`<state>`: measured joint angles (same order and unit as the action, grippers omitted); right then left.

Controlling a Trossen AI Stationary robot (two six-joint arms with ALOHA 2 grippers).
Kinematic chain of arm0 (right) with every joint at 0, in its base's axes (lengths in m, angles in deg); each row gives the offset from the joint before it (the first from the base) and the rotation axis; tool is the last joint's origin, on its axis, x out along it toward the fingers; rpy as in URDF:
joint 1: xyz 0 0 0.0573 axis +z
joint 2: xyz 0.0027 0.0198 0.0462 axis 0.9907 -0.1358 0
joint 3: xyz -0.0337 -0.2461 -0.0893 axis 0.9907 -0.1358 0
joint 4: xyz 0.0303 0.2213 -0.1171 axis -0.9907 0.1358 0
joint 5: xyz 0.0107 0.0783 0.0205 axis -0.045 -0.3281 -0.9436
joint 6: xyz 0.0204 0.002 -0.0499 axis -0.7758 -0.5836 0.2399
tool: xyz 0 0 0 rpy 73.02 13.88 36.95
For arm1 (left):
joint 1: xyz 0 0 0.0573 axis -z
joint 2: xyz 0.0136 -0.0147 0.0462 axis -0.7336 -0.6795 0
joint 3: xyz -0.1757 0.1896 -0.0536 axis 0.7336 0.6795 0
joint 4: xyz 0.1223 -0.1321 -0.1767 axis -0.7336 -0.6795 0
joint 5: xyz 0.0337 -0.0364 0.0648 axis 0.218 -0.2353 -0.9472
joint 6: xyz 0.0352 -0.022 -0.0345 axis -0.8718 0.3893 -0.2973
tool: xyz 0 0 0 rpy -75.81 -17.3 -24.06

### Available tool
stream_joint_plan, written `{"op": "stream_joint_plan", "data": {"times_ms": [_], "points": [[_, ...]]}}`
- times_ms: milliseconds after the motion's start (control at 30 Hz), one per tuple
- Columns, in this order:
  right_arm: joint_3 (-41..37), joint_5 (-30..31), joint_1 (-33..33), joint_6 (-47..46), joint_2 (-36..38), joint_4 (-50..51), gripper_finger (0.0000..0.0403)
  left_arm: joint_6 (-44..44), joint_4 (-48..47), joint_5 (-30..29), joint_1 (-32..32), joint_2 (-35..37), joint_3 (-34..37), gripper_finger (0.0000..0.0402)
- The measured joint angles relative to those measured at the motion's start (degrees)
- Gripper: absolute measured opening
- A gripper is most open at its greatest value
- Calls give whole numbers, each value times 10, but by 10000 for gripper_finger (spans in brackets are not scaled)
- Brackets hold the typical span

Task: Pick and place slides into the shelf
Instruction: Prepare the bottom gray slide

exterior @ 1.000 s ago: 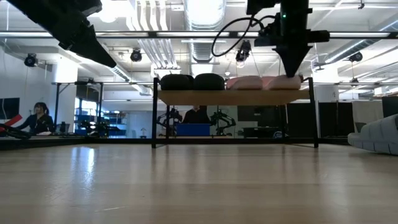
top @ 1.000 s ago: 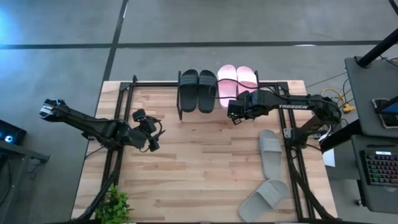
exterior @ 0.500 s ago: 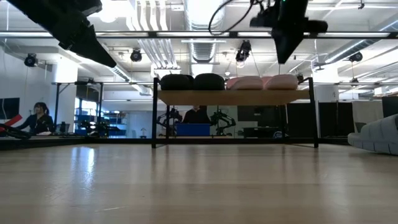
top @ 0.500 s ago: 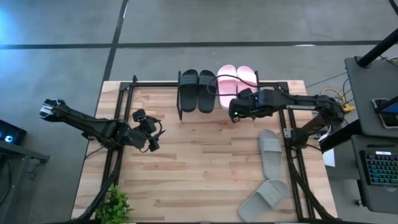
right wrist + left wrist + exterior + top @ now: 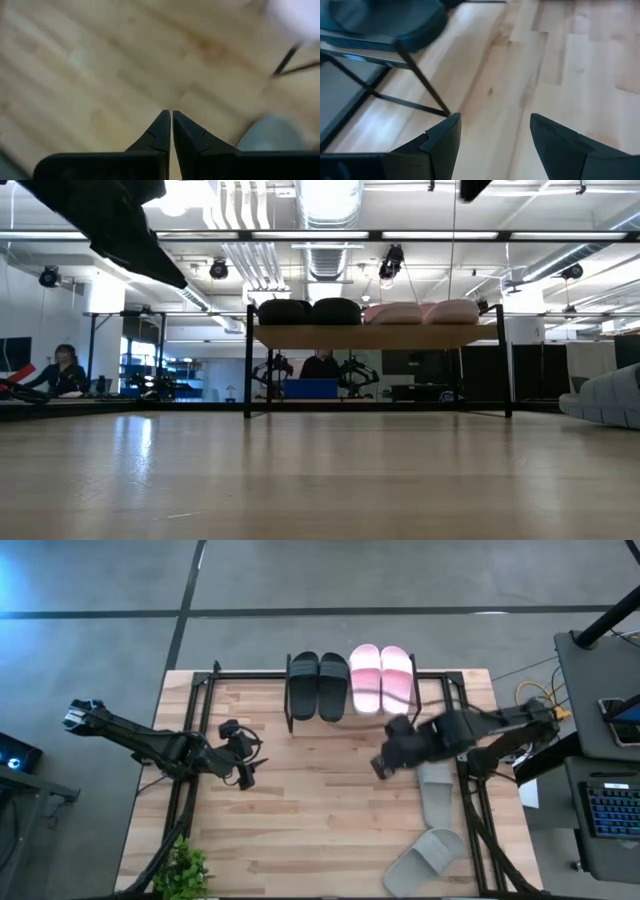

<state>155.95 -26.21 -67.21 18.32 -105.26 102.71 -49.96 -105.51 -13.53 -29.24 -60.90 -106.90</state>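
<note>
The shelf [image 5: 352, 700] stands at the table's far edge. On its wooden top board [image 5: 375, 337] lie two black slides [image 5: 318, 686] and two pale pink slides [image 5: 382, 678]. Two grey slides lie flat on the table at the right, one [image 5: 436, 792] farther and one [image 5: 425, 858] at the near edge. My right gripper [image 5: 380, 765] hangs shut and empty above the table, in front of the shelf and left of the grey slide [image 5: 272, 132]. My left gripper [image 5: 245, 745] waits open over the table's left part, facing a shelf leg [image 5: 420, 80].
Dark frame rails [image 5: 472, 810] run along the table's left and right sides. A small green plant [image 5: 185, 870] stands at the near left corner. A desk with a keyboard [image 5: 610, 810] stands to the right of the table. A person [image 5: 62, 370] sits in the room behind.
My right gripper has drawn back from the pink slides on the shelf toward the table's near edge and risen, leaving the top of the low view; it has stayed shut. The pink slides stay on the shelf.
</note>
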Motion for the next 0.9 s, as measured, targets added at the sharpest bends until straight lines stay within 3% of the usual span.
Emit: {"op": "stream_joint_plan", "data": {"times_ms": [233, 433, 600, 800, 900], "points": [[-8, -41, 120, -198, -36, 2, 13, 0, -2, 53, 0, -3, 0, 223], [-14, -100, 191, -311, -93, -1, 13, 2, -5, 109, 0, -3, 0, 223], [-14, -162, 222, -329, -141, -3, 13, 6, -15, 160, 0, -3, 0, 223], [-14, -229, 255, -311, -184, 29, 13, 21, -15, 174, 0, -3, 0, 223], [-14, -234, 272, -324, -187, 27, 18, 36, -15, 178, 0, -3, 0, 223]]}}
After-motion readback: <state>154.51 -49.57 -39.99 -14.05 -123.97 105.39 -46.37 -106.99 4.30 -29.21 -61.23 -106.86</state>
